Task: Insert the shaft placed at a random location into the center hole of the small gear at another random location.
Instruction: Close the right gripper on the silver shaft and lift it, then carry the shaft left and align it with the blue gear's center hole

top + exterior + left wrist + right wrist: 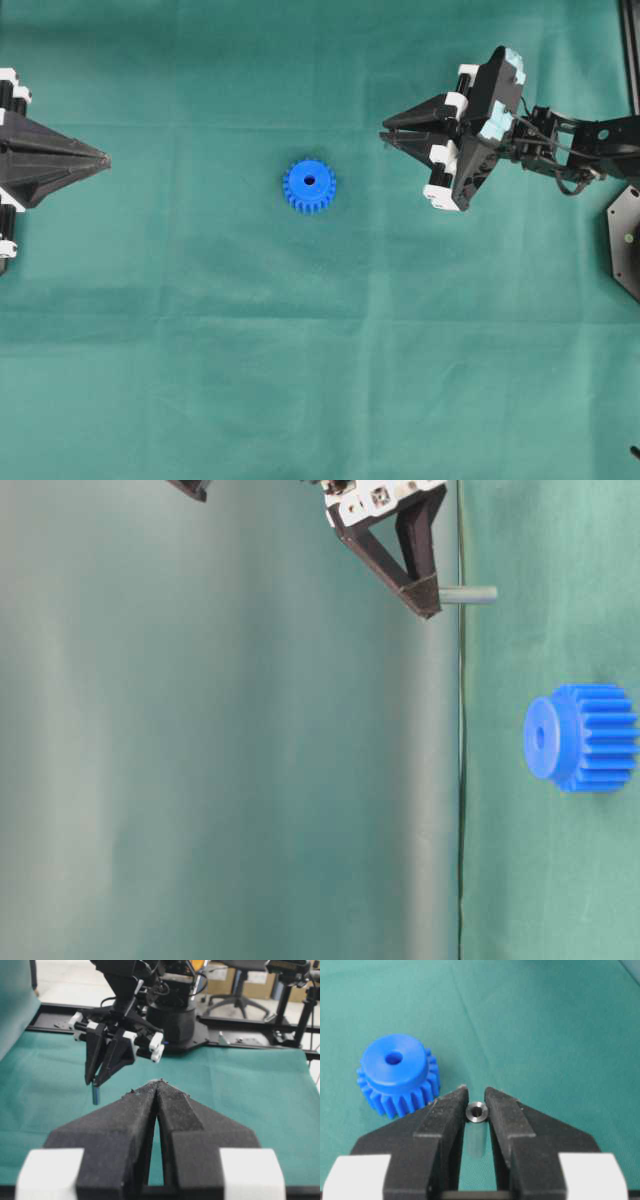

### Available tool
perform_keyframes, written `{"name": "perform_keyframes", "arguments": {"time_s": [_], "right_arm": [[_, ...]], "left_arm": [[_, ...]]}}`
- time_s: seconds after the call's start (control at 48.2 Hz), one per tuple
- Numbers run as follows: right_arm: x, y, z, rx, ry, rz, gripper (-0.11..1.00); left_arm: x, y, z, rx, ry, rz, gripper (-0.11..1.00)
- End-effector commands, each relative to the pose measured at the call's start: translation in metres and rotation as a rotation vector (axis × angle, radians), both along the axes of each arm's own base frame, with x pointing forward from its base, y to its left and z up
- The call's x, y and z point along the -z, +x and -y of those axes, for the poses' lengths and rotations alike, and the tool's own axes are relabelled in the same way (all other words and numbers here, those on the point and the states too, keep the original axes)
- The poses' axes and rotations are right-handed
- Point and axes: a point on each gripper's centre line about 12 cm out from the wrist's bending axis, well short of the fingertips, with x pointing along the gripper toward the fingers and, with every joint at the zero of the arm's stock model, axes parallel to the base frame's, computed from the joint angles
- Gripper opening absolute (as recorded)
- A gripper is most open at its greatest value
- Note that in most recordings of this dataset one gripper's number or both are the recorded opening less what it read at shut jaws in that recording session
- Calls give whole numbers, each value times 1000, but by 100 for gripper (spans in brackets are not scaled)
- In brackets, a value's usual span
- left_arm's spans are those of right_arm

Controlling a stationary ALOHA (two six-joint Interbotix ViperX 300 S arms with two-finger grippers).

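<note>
The small gear (309, 185) lies flat near the middle of the green cloth (300, 380), with bare cloth all round it: the left gripper (104, 159) sits well apart at the left edge of the overhead view, and the right gripper (384, 133) hangs to the gear's right, apart from it. A long fold line crosses the cloth below the gear. At the far right edge a black base plate (625, 240) cuts into the frame.

The gear is bright blue plastic, a toothed wheel with squared teeth around the rim and a smooth raised round hub on top. The center hole (393, 1058) is dark and round, opening straight upward. The cloth is matte and slightly creased. Both grippers have black, grainy, wedge-shaped fingers on white blocks.

The shaft (477, 1111) is a short silvery-grey metal pin, pinched between the right gripper's (476, 1097) narrow jaws at their tips. In the right wrist view it shows end-on as a shiny ring with a dark dimple. In the left wrist view it hangs below the fingertips (95, 1095) with its long axis upright, its lower end above the cloth and not touching it. In the table-level view it sticks out from the fingertips toward the cloth, off to one side of the gear, not over the hole.

The left gripper's (159, 1082) jaws are closed together at the tips, with nothing between them.
</note>
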Motion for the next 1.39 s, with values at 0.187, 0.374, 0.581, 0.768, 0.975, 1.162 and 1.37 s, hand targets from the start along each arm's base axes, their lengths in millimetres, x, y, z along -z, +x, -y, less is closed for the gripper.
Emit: {"name": "perform_keyframes", "arguments": {"time_s": [0.187,0.374,0.581,0.768,0.975,1.162,1.37], "right_arm": [[-17,18,-6,-33,-15,51,27],[-21,40,-12,-63,-19,70,27],[-29,74,-23,-115,-29,97,27],[-33,92,-28,-139,-33,109,27],[-32,96,-32,-148,-31,103,27],[-26,96,-32,-149,-27,87,27],[-6,98,-32,-149,-17,39,27]], "left_arm": [[-5,1,0,-2,-4,12,-1],[-4,1,-1,-4,-4,11,-1],[-5,1,-1,-4,-4,14,-1],[-4,1,-1,-4,-4,12,-1],[-4,1,-1,-4,-4,11,-1],[-4,1,-1,-5,-4,12,-1],[-5,1,-1,-6,-4,17,-1]]}}
